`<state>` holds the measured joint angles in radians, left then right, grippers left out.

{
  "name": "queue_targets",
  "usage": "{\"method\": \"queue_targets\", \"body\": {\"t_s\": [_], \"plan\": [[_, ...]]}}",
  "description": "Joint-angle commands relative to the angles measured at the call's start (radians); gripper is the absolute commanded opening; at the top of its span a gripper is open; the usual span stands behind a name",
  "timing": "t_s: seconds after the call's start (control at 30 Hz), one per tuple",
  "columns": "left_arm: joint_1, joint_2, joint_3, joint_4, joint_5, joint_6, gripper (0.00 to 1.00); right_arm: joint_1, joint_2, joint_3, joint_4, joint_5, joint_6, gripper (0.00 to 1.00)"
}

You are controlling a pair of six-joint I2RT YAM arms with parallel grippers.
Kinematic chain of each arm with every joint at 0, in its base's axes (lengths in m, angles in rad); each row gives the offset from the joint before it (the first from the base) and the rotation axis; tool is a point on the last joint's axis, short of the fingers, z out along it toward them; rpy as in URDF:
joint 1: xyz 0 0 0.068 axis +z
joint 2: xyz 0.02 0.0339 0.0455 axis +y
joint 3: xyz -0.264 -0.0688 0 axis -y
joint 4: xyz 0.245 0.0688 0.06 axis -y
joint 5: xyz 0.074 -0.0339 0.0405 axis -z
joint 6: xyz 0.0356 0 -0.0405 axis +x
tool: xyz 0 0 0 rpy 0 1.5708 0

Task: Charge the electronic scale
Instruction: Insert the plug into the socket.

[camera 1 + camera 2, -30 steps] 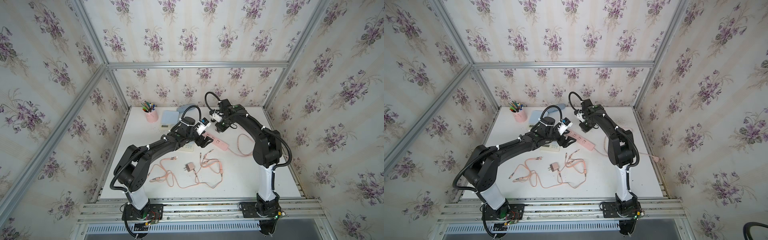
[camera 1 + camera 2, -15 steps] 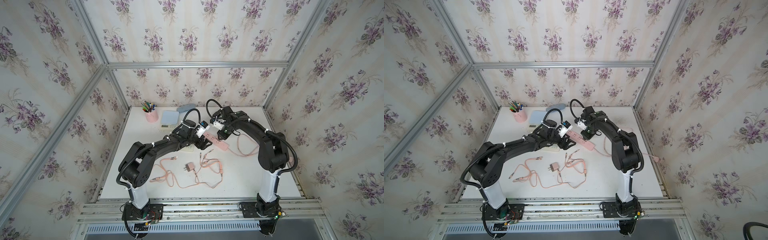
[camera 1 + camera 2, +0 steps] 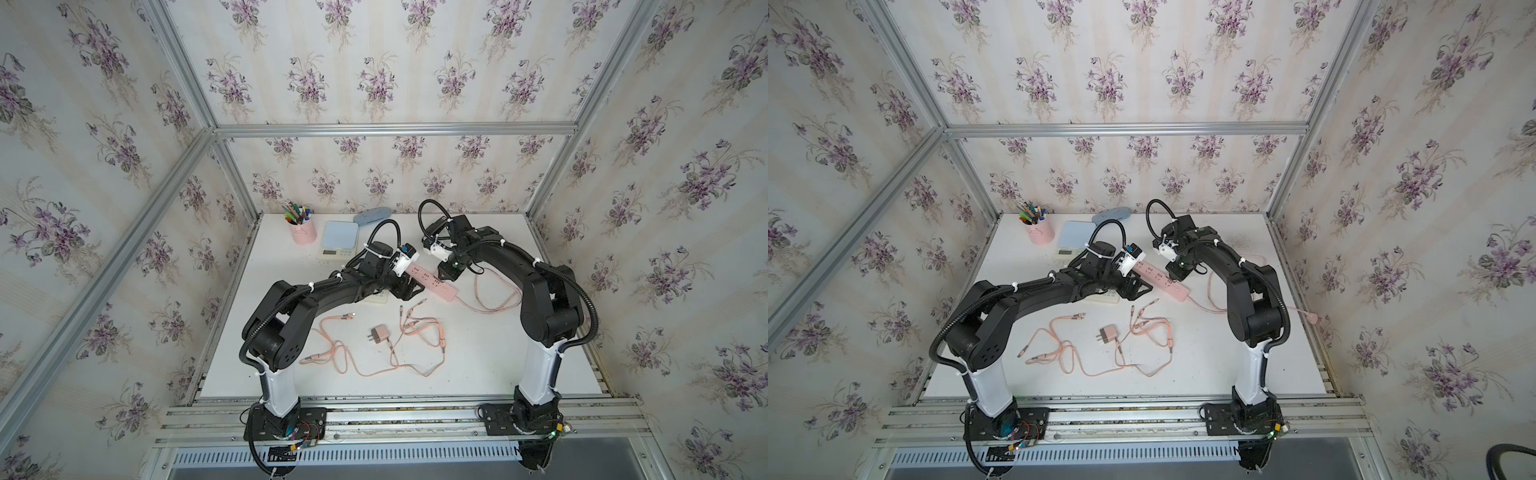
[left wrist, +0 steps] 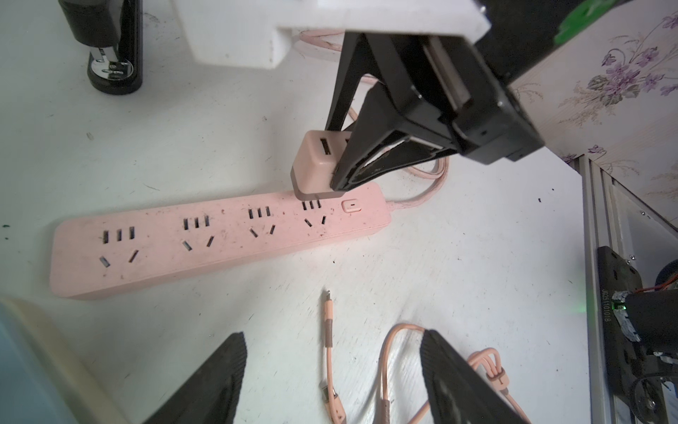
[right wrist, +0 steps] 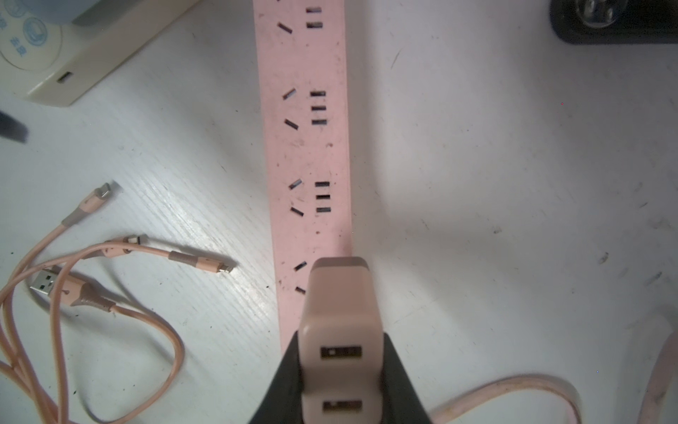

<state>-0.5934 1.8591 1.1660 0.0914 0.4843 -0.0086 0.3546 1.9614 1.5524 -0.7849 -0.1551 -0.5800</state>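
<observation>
The white worktop carries every item noted. The left arm reaches over its middle, and the left end effector hangs low with its jaws spread wide and nothing between them, just beside the pink power strip. The right arm bends in from the right. The right end effector is clamped on a pink charger, which is held upright with its ports uppermost, directly over the socket nearest the switch at the strip's corded end. The strip lies flat and runs diagonally across mid-worktop. A cream, blue-topped unit with a side port, which appears to be the scale, sits just beside the strip's other end and is largely hidden under the left arm in both top views. A second scale with a display stands at the rear, beside a pink pen cup. Pink cables lie loose and tangled nearer the arm bases, and one of them is plugged into a spare charger. That charger rests among them, well apart from the strip.
</observation>
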Motion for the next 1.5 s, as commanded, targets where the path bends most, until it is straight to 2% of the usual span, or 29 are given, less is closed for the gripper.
{"method": "queue_targets", "body": {"t_s": [0.0,0.77,1.0,1.23,1.47], "plan": [[0.001,0.002,0.003,0.024,0.017,-0.012,0.76,0.007,0.005,0.001,-0.01,-0.043,-0.027,0.0],[0.003,0.01,0.006,0.014,0.019,-0.006,0.75,0.011,-0.051,-0.082,0.003,0.04,-0.067,0.0],[0.003,0.005,-0.002,0.008,0.016,-0.002,0.75,0.011,-0.047,-0.075,-0.012,0.028,-0.067,0.0],[0.003,0.012,0.0,0.008,0.021,-0.012,0.74,0.035,0.039,-0.055,-0.024,0.048,-0.058,0.0],[0.003,0.0,-0.017,0.004,0.009,-0.008,0.74,0.055,0.137,-0.115,0.018,0.068,-0.028,0.0]]}}
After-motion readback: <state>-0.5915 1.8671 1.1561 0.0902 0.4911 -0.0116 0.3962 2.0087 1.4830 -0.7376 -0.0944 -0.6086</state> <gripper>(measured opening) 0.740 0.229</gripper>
